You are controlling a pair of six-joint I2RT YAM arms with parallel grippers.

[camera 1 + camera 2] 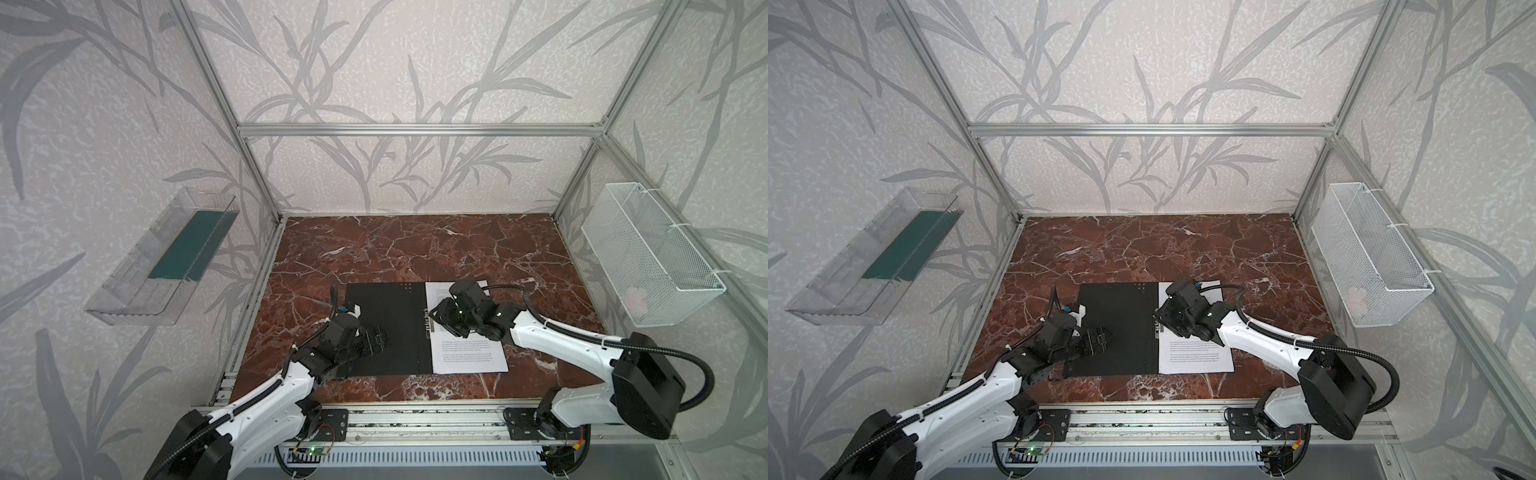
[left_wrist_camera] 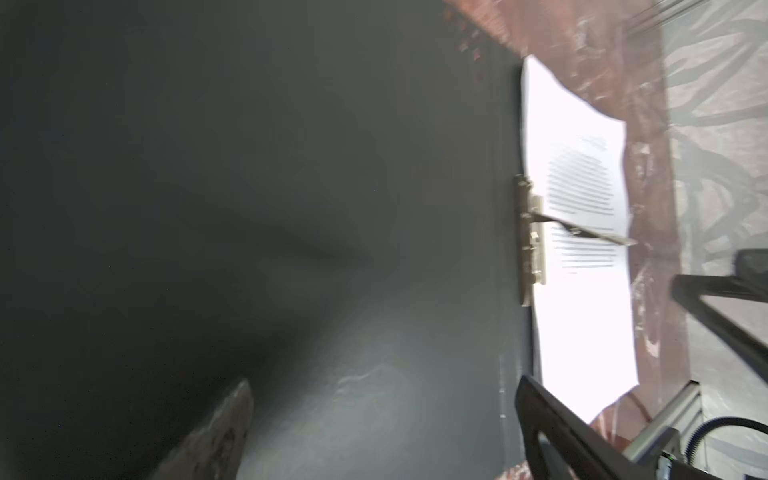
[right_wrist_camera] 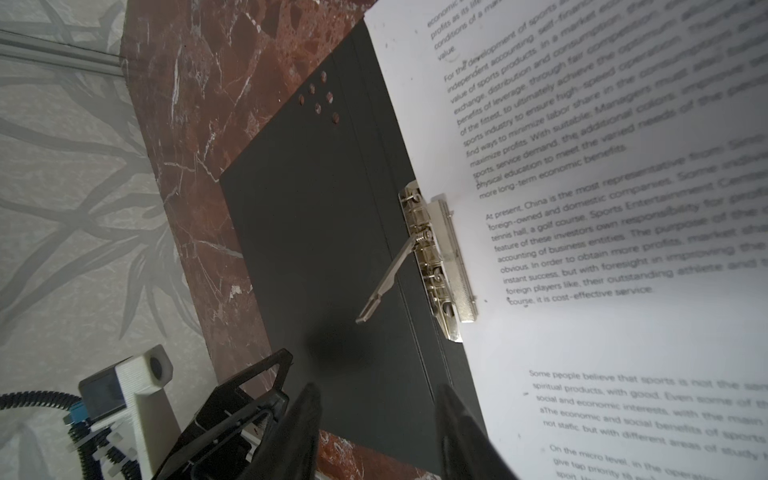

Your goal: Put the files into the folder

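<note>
- In the right wrist view the right tool (image 3: 376,390) is nearest. Its two black fingers stand apart, with nothing between them.
- Just ahead of these fingers is the silver metal spine clip (image 3: 446,266). Its thin lever (image 3: 386,280) is raised off the folder.
- The clip's long axis runs along the spine of the flat open folder with black inside (image 1: 390,324), which lies on the red-brown marble table (image 1: 374,249).
- The white printed paper sheets (image 1: 469,353) lie on the folder's right panel, with their inner edge at the clip.
- The left tool (image 1: 380,338), opened wide and empty, is low over the left panel, well apart from the clip.
- The right arm is the nearer one, so I think that pressing the lever down is its job.
</note>
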